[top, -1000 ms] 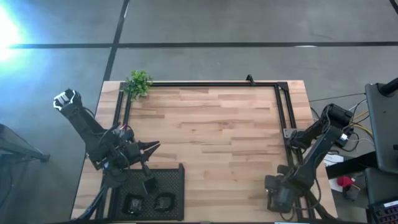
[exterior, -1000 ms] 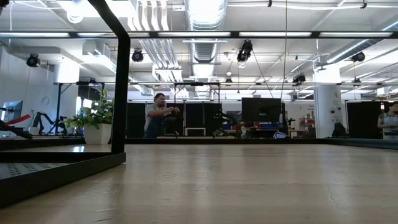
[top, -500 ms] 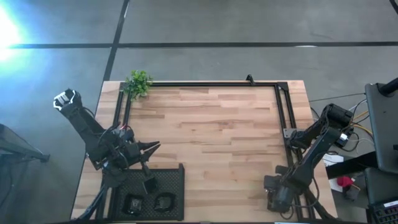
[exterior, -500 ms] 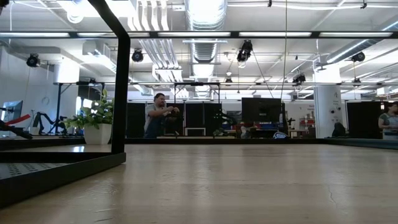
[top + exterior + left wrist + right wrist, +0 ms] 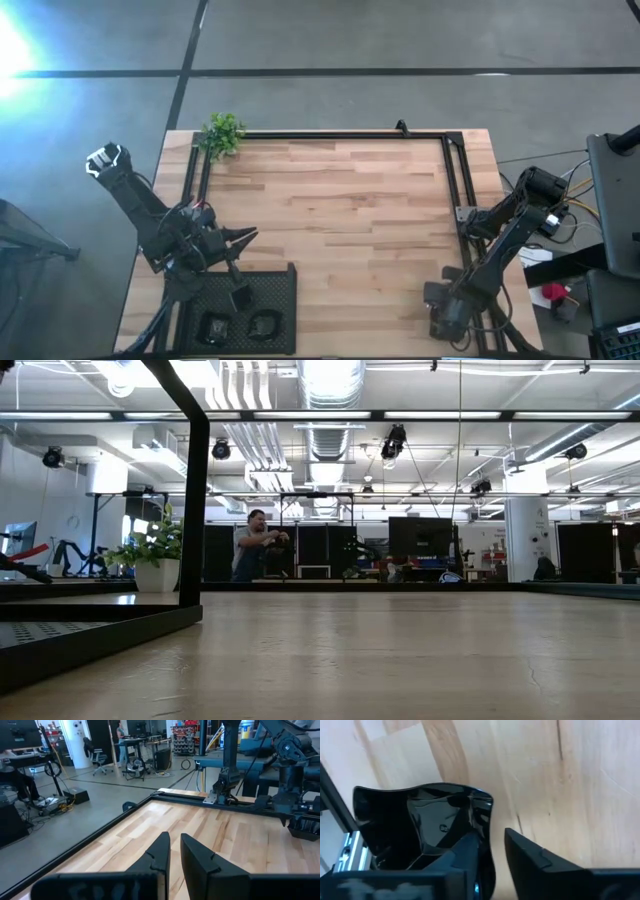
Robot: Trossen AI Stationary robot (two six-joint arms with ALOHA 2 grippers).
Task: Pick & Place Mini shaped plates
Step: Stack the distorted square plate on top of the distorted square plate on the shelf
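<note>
My right pincer has come down since a second ago and is closing, narrowly parted, beside a mini shaped plate at the bench's right front corner, unplaced, while three plates sit in the mesh tray below my narrow, empty left pincer.

Light wood plank worktop with a thin black frame running round its edges. A black mesh tray sits on it right under the left fingers, and a small green plant stands at a far corner, well away from them. A glossy black plate lies on the wood, touching the right fingers.
</note>
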